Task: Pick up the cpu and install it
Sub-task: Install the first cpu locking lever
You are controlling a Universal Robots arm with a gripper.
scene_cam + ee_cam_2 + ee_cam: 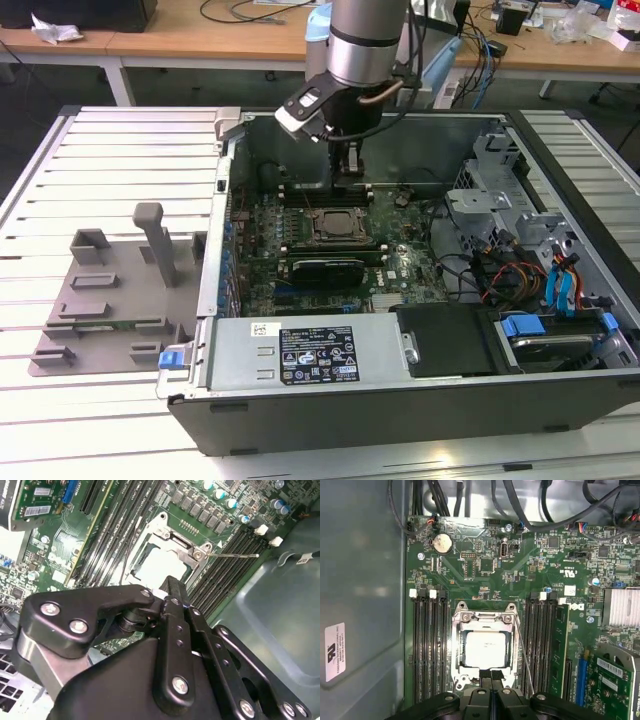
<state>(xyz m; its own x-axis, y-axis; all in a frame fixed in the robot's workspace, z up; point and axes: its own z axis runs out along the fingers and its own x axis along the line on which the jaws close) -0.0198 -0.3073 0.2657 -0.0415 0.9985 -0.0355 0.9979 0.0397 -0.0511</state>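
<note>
My exterior view is evenly bright from overhead, the slatted tabletop (120, 150) nearly washed out; inside the computer case (420, 400) it's dimmer; in both wrist views the cpu (486, 649) glares white; the gripper (172, 597) looms dark, in focus.

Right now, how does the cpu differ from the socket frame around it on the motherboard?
The cpu is a flat, plain silvery-white square; the socket frame is a shiny metal border with screws at its corners. The cpu lies inside, filling the middle opening, while the socket frame surrounds it and is the larger of the two. The gripper hangs over one edge of both. They share a square outline and sit level on the green board.
</note>
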